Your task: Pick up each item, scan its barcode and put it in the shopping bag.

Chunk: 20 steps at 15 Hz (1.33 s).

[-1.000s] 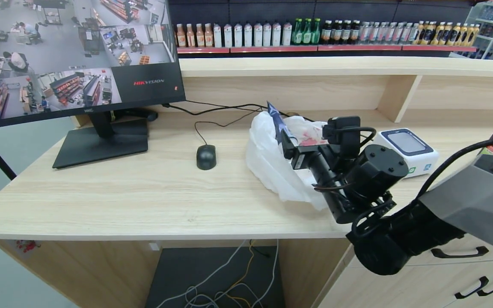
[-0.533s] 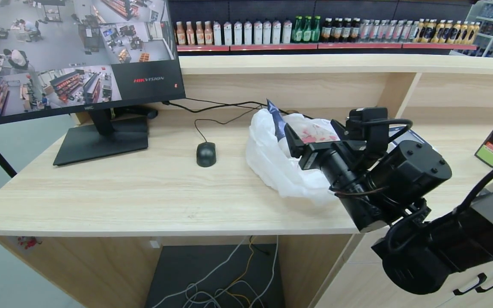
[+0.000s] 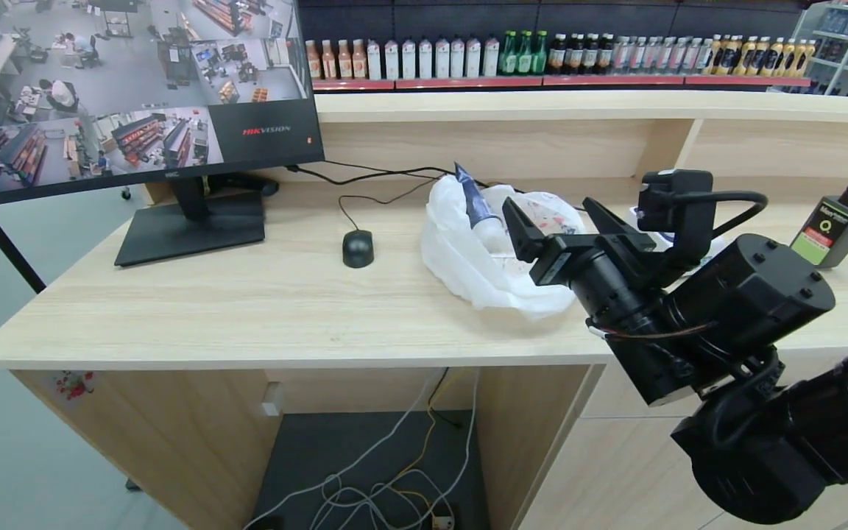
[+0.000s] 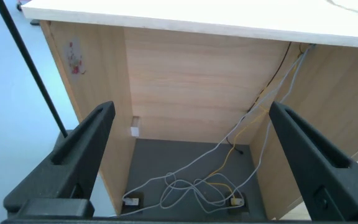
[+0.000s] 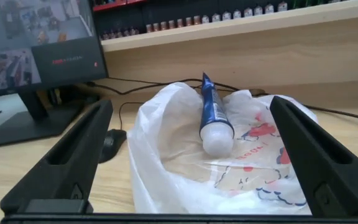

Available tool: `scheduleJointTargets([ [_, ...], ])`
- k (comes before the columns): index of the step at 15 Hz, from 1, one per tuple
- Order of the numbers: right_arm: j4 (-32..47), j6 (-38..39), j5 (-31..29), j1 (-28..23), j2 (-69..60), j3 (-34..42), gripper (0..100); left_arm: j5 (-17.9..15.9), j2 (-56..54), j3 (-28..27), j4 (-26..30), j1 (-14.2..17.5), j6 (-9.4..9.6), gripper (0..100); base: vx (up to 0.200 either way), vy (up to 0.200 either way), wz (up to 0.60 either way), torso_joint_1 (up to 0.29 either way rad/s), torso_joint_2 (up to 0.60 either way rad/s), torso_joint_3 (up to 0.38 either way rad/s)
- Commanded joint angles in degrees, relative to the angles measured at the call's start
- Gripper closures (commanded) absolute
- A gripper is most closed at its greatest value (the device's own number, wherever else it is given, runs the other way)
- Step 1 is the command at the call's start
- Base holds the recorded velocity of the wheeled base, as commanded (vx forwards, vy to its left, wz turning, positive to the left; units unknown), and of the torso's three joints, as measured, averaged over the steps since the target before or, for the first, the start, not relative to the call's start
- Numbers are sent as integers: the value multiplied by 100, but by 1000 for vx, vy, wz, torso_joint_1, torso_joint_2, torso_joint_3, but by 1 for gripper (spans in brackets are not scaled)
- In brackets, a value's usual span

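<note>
- The right gripper (image 3: 549, 202) is wide open and holds nothing. Its arm comes in from about 4 o'clock, and the two black fingers (image 3: 516, 224) point towards the shopping bag from the bag's 3 o'clock side.
- The shopping bag (image 3: 468, 265) is white plastic with a red print. It sits slumped on the wooden counter (image 3: 247, 309), mouth open, roughly mid-counter.
- A blue tube (image 3: 474, 202) with a white cap lies inside the bag. Its cap end points down into the bag and its flat crimped end points to about 11 o'clock, above the rim.
- From the right wrist view, we see the tube and the open mouth of the bag framed between the spread fingers. Neither finger touches them.
- The left gripper (image 4: 191, 109) is also open and empty. It hangs below counter level and faces the desk's underside, where loose cables (image 4: 191, 186) lie on the floor.
- A black mouse (image 3: 358, 248) rests at the bag's 9 o'clock, well apart from it.
- A monitor (image 3: 137, 88) stands at about 10 o'clock.
- A pump bottle (image 3: 832, 224) stands on the counter at about 3 o'clock, beyond the right arm.
- A shelf of bottles (image 3: 542, 55) runs along the back wall at 12 o'clock.
</note>
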<state>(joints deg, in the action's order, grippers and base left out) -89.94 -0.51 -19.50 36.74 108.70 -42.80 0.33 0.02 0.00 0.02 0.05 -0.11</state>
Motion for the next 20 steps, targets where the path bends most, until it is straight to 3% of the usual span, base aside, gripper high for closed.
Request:
scheduleJointTargets([
  [1, -6, 60, -1, -9, -51, 61, 0, 2, -2, 0, -2, 4, -15, 0, 0, -200, 0, 7, 2, 2],
  [7, -6, 25, -18, 26, -60, 35, 0, 2, -2, 0, -2, 4, -86, 0, 0, -200, 0, 4, 2, 5],
  [10, -6, -142, -18, 17, -200, 439, 0, 2, -2, 0, -2, 4, -94, 0, 0, -200, 0, 1, -2, 4],
  [20, -6, -72, -18, -141, -174, 264, 0, 2, -2, 0, -2, 4, -103, 0, 0, -200, 0, 2, 0, 1],
])
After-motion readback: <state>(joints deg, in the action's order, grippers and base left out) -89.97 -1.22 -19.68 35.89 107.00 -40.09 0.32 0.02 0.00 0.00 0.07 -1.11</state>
